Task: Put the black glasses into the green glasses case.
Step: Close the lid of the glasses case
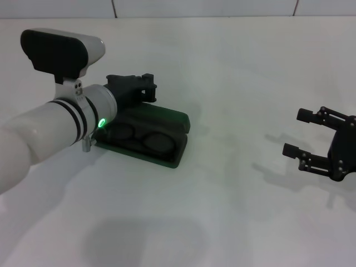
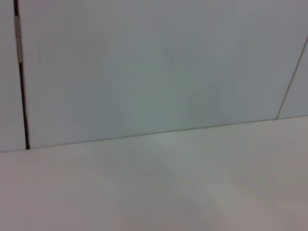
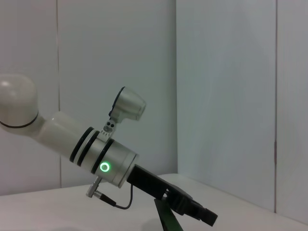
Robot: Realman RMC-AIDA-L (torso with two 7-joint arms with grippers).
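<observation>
On the left of the white desk (image 1: 222, 211), the left pincer (image 1: 146, 86) reaches out from its white arm and sits right at the raised lid of the dark green, round-cornered hard glasses case (image 1: 167, 158). The case lies open, its long axis running from the far left toward the near right. Inside the felt-lined tray rest the thin black-framed glasses (image 1: 139, 139), lenses side by side along that same axis. So the glasses lie just below and on the near side of the left pincer, already inside the case. What remains, by my judgement, is either to withdraw or to swing the lid down toward the near side. This pincer's fingers are nearly closed, but whether they are touching the lid, I cannot tell.

Far to the right, well apart from the case, the right pincer (image 1: 306, 133) hovers over bare desk with its fingers spread wide, gripping nothing. The left arm is plainly the nearer one.

The head view alone shows the glasses. The left wrist view shows only desk and wall. The right wrist view shows the left pincer (image 3: 204, 214) side-on, sloping down to the case's upright lid edge (image 3: 166, 219).
</observation>
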